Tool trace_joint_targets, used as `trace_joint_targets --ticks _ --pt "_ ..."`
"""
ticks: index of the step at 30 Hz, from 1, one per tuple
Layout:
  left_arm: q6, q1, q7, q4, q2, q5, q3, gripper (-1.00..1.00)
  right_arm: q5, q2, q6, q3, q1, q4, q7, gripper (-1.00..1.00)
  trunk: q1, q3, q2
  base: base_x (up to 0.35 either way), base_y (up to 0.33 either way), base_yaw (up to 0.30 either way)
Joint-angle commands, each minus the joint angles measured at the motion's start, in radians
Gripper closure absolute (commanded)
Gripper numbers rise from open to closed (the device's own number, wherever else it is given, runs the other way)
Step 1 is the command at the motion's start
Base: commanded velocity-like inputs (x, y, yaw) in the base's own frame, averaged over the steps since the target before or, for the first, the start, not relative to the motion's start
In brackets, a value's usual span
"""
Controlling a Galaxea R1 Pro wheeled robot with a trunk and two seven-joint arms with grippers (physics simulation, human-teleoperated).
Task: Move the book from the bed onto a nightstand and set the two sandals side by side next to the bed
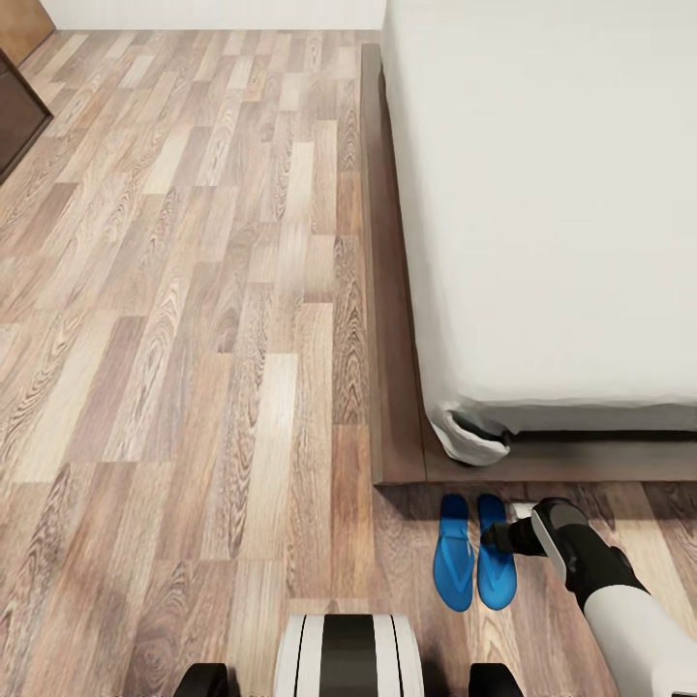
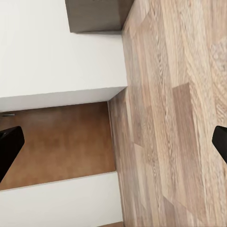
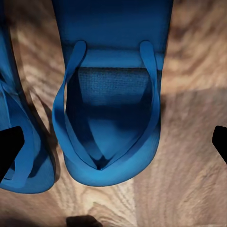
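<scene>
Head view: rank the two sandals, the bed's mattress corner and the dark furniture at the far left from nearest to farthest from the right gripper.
1. Right-hand sandal, directly under the right gripper, by the foot of the bed.
2. Left-hand sandal, just beside the first, on the wood floor.
3. Mattress corner, above the sandals on the bed frame.
4. Dark furniture, far across the floor at the upper left.
</scene>
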Motion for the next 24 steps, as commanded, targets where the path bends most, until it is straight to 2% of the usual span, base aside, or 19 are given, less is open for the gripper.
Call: trace_joint_targets --ticks 1,10,24 --pt "0.01 -0.001 0.006 -0.001 0.001 0.0 -0.008 -1.0 0.002 0.0 0.004 -0.002 0.0 -0.001 0.004 -1.0 0.0 -0.001 0.0 -0.077 0.0 0.0" --pt "0.009 -0.001 0.006 -0.001 0.0 0.0 -0.008 -1.0 0.002 0.0 0.004 -0.001 0.0 -0.001 0.004 -1.0 0.0 -0.001 0.0 -0.096 0.0 0.0" --pt "0.009 -0.001 0.006 -0.001 0.001 0.0 -0.008 -1.0 0.002 0.0 0.004 -0.002 0.0 -0.001 0.004 -1.0 0.0 -0.001 0.0 -0.016 0.0 0.0"
